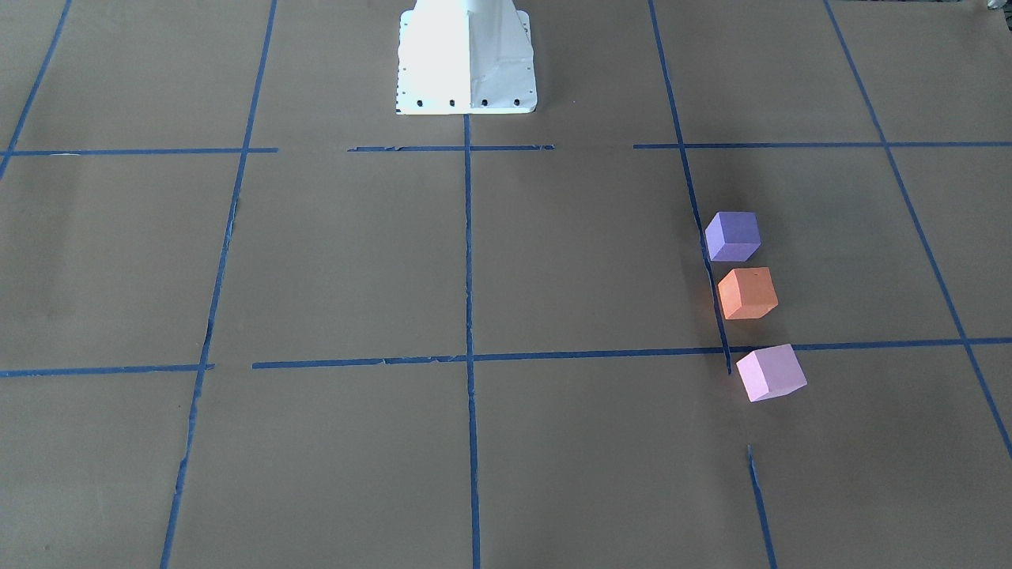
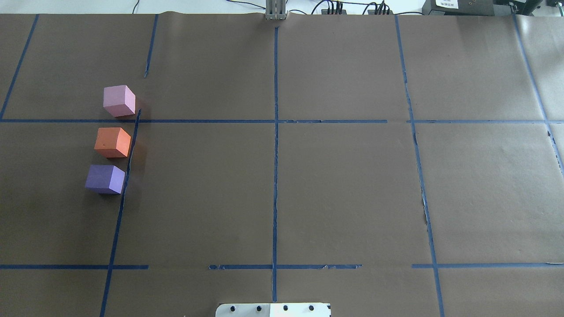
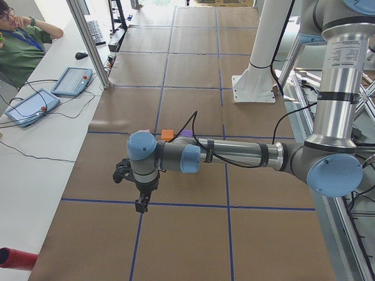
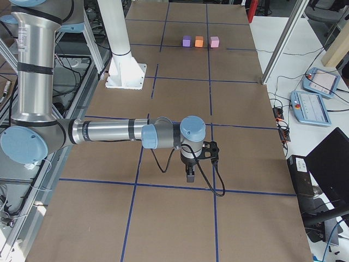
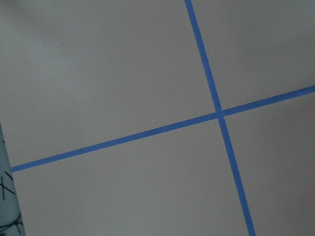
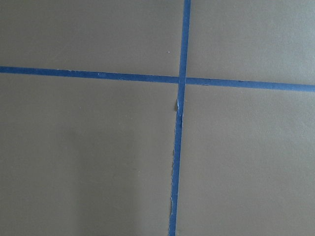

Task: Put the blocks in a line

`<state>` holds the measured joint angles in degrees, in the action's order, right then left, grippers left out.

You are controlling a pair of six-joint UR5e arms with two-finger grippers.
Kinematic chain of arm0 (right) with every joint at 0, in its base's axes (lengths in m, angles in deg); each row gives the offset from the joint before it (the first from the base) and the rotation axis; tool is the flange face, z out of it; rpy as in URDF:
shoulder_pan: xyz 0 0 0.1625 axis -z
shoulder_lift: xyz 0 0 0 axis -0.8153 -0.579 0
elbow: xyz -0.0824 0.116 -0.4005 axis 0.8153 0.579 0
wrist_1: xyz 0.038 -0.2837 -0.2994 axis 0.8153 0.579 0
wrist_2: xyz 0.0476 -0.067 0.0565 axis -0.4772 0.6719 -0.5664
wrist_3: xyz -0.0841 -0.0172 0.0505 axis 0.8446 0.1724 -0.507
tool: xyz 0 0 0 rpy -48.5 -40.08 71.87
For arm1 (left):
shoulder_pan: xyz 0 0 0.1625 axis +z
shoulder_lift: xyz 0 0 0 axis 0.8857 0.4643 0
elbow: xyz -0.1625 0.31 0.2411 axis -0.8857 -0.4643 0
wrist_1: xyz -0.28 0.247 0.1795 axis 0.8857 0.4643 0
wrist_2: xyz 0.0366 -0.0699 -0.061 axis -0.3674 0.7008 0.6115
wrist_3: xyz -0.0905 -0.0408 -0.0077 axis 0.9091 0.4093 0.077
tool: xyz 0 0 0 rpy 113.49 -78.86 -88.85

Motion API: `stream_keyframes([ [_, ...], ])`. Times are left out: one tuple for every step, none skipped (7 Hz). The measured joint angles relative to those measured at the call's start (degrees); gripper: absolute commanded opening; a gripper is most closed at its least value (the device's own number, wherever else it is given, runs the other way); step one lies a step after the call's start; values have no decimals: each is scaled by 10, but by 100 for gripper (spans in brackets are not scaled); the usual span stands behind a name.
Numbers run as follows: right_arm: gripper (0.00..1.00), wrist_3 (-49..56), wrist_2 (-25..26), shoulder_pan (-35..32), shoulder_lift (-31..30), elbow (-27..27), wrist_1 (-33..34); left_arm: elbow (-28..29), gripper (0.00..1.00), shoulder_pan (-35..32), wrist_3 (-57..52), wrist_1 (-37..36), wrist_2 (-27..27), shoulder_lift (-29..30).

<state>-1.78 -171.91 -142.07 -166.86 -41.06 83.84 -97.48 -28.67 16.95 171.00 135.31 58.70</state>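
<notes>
Three foam cubes stand in a near-straight row on the brown table, beside a blue tape line. In the overhead view the pale pink block (image 2: 119,101) is farthest, the orange block (image 2: 113,142) is in the middle and the purple block (image 2: 105,178) is nearest. In the front-facing view they show as purple (image 1: 733,235), orange (image 1: 747,293) and pink (image 1: 771,372). My left gripper (image 3: 141,205) hangs pointing down, well away from the row. My right gripper (image 4: 190,176) hangs pointing down at the table's other end. I cannot tell whether either is open or shut.
The robot's white base (image 1: 465,59) stands at the middle of the table's robot side. Blue tape lines (image 2: 275,132) form a grid on the table. An operator (image 3: 17,41) sits at a side desk with teach pendants (image 3: 32,107).
</notes>
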Motion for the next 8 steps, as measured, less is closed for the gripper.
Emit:
stream_keyframes([
  [100,0,0,0,0,0,0,-1,100,0,3,4,4,1],
  [100,0,0,0,0,0,0,-4,100,0,4,6,6,1],
  [100,0,0,0,0,0,0,-9,100,1,6,7,7,3],
  [100,0,0,0,0,0,0,-10,100,1,6,8,9,6],
  [100,0,0,0,0,0,0,-11,100,1,7,9,9,7],
  [100,0,0,0,0,0,0,-12,100,1,7,9,10,7],
  [100,0,0,0,0,0,0,-12,100,1,7,9,10,7],
  [100,0,0,0,0,0,0,-12,100,1,7,8,10,7],
])
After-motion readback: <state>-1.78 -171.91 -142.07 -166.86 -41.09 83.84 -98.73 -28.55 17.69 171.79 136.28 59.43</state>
